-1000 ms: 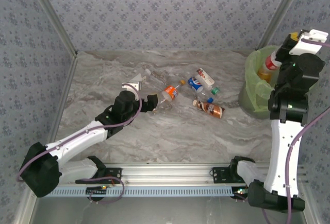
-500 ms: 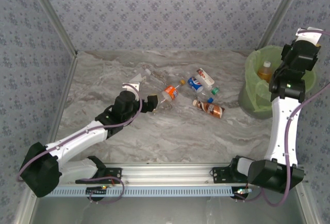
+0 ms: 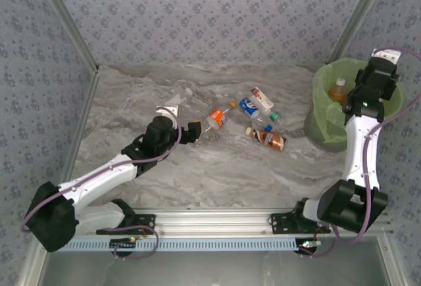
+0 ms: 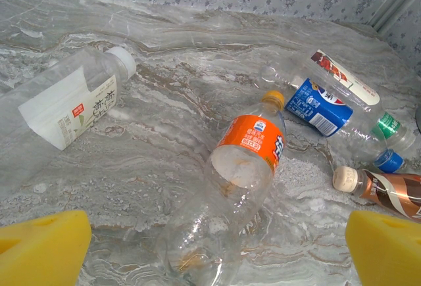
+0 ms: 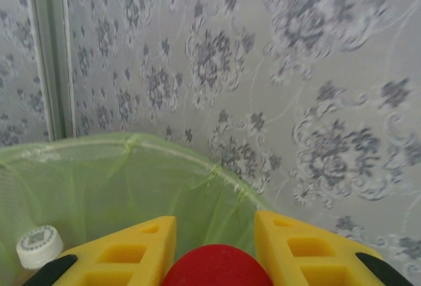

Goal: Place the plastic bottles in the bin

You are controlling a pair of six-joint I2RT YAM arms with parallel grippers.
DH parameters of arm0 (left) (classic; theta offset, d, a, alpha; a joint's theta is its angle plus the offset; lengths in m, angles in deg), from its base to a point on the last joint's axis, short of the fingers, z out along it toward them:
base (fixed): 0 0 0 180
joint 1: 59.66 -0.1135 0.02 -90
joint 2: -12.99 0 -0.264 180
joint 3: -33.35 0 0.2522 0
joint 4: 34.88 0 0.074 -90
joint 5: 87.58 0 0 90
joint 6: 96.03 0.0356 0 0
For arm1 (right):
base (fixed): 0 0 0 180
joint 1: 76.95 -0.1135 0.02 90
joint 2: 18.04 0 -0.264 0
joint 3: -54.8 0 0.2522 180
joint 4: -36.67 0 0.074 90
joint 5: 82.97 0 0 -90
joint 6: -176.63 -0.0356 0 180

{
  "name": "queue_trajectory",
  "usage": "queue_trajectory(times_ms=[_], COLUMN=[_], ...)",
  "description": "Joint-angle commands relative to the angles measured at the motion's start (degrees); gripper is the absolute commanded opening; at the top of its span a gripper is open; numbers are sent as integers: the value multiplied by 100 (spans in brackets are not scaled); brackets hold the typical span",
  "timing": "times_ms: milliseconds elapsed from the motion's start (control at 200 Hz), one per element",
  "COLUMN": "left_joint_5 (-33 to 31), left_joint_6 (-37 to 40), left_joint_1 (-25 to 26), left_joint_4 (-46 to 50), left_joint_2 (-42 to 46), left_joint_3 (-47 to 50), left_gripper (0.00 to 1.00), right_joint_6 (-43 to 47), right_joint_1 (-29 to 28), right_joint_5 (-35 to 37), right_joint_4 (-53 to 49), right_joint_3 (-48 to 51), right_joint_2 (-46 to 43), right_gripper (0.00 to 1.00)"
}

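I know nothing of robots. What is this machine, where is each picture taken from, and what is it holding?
Two robot arms are bolted to the near edge of a grey marbled table. The wide picture looks down from above; the other two come from a camera on each wrist, so the yellow pads are that arm's fingers. On the table lie plastic bottles, among them a clear orange-labelled bottle, a white-labelled bottle and a blue-labelled bottle. The left end effector is open, facing the orange one. The right end effector is over the round green-lined bin, gripping what looks like a red bottle cap.
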Motion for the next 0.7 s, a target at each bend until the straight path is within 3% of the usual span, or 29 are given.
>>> queue_trajectory(times_ms=[0, 125, 215, 355, 455, 625, 650, 695], left_joint_5=[-81, -84, -93, -128, -160, -176, -169, -162], left_joint_6=[6, -20, -56, -98, -124, -309, -346, -401], left_joint_1=[-17, -28, -28, -36, -63, -200, -226, -270], left_joint_4=[-79, -88, -97, -46, -1, 94, 103, 130], left_joint_2=[28, 27, 37, 30, 19, -33, -40, -50], left_joint_3=[-47, -39, -20, -30, -33, -28, -24, -24], left_gripper=[99, 99, 99, 99, 99, 99, 99, 99], right_joint_6=[37, -224, -413, -782, -997, -1237, -1250, -1262], right_joint_1=[29, 4, -10, -78, -84, -168, -204, -283], right_joint_5=[275, 123, -845, -1613, -1894, -2258, -2301, -2341], right_joint_4=[-159, -640, -1075, -1115, -1216, -1495, -1512, -1536], right_joint_3=[12, -105, -212, -234, -370, -575, -570, -583], right_joint_2=[157, 338, 303, 23, -82, -167, -183, -229], right_gripper=[16, 37, 54, 68, 73, 91, 98, 99])
